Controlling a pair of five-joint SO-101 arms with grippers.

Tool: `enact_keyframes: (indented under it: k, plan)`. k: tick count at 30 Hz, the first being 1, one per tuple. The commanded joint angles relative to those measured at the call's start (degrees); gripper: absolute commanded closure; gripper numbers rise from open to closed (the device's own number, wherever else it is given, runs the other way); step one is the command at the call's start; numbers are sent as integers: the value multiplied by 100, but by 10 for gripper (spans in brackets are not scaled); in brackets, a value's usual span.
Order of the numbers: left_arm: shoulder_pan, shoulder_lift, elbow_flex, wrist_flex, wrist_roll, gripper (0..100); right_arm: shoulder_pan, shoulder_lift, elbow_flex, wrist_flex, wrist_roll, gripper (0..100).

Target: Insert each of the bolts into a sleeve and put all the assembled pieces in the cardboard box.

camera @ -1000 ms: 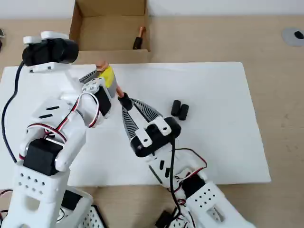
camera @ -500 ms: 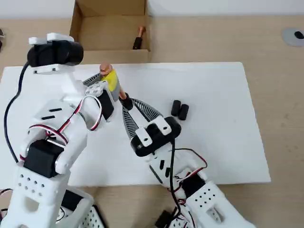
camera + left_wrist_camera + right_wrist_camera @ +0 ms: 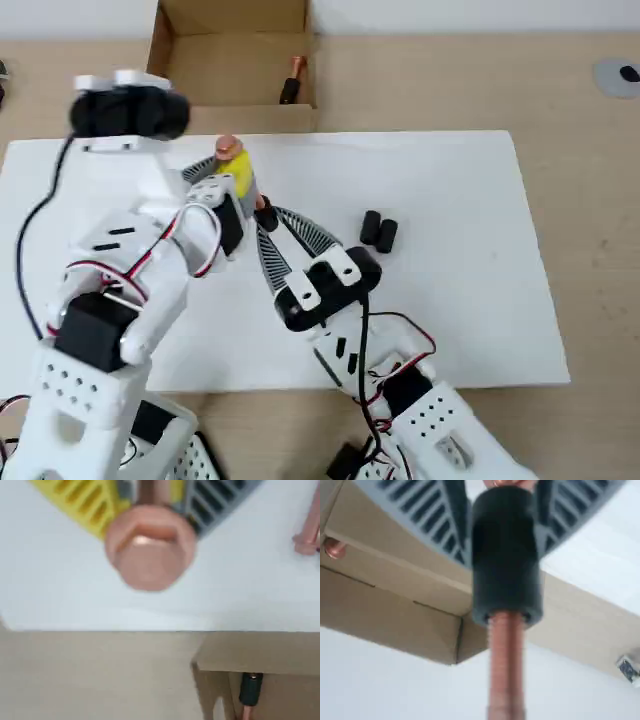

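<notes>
My left gripper [image 3: 222, 168] is shut on a copper bolt [image 3: 229, 149], whose hex head [image 3: 150, 547] pokes out past the yellow finger [image 3: 75, 500] and the grey one. The bolt's threaded shaft [image 3: 506, 670] runs into a black sleeve [image 3: 265, 213], and my right gripper [image 3: 272, 225] is shut on that sleeve [image 3: 506, 570]. Both grippers meet over the white mat [image 3: 450, 300], just in front of the cardboard box [image 3: 220, 70]. One assembled bolt and sleeve [image 3: 292, 80] lies inside the box by its right wall.
Two loose black sleeves [image 3: 378, 230] lie side by side on the mat, right of the grippers. The box's front wall [image 3: 395, 595] is close behind the held parts. A small copper piece [image 3: 306, 532] shows on the mat at the left wrist view's edge.
My left arm has shifted right and toward the right gripper, carrying the bolt closer to the sleeve; less bare shaft shows between them. The right arm has stayed still.
</notes>
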Motion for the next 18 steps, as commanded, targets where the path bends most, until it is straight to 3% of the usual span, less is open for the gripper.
enact_keyframes:
  k: [1,12,18]
  plan:
    - [18,-66,-88,-88,-132,990,-40,-127,13,0,-35,988]
    - [-9,-470,70,-88,-589,990,-31,-127,13,0,-35,988]
    - [413,-1024,607,-53,-1187,990,-40,-127,13,0,-35,988]
